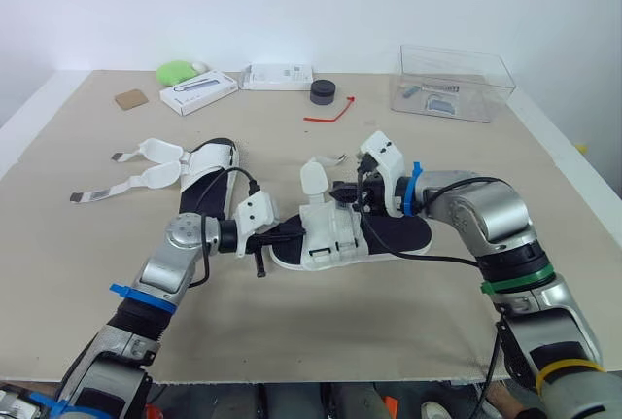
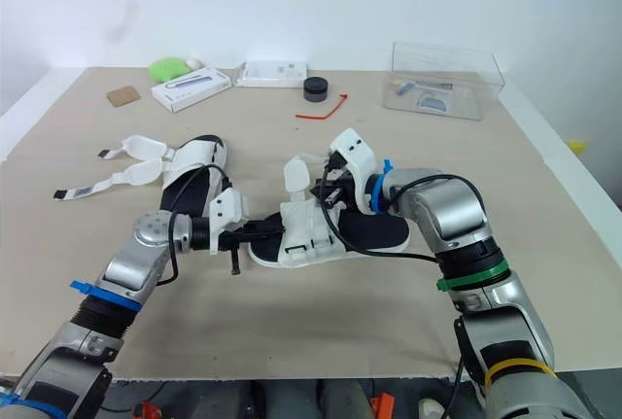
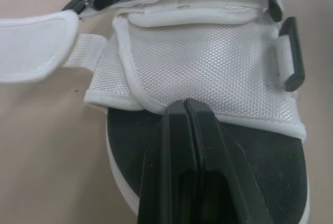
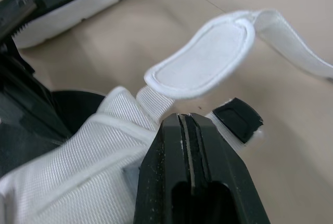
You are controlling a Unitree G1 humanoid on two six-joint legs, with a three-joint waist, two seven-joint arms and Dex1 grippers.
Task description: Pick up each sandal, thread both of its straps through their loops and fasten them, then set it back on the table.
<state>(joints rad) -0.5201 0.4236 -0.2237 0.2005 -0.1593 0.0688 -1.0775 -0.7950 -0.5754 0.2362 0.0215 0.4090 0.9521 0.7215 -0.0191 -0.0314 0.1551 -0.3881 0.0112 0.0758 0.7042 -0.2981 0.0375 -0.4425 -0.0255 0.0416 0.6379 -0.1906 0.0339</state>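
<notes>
Sandal 1 (image 1: 335, 236) mid-table (image 1: 389, 312), toward front edge: one strap threaded, the other not yet. R gripper (image 4: 182, 117) pinched shut on it. L gripper (image 3: 186, 103) closed, tips at the upper's edge. Sandal 2 (image 1: 209, 178), nearer left edge: straps loose, not done.

1. I take this for a robotics lab or test room: a plain white wall (image 1: 292, 1) stands behind a bare tan table (image 1: 87, 341).
2. Along the far edge I see bench clutter: a white product box (image 1: 198, 92), a clear plastic box (image 1: 454, 82) at far right, and a red tie (image 1: 328, 114).
</notes>
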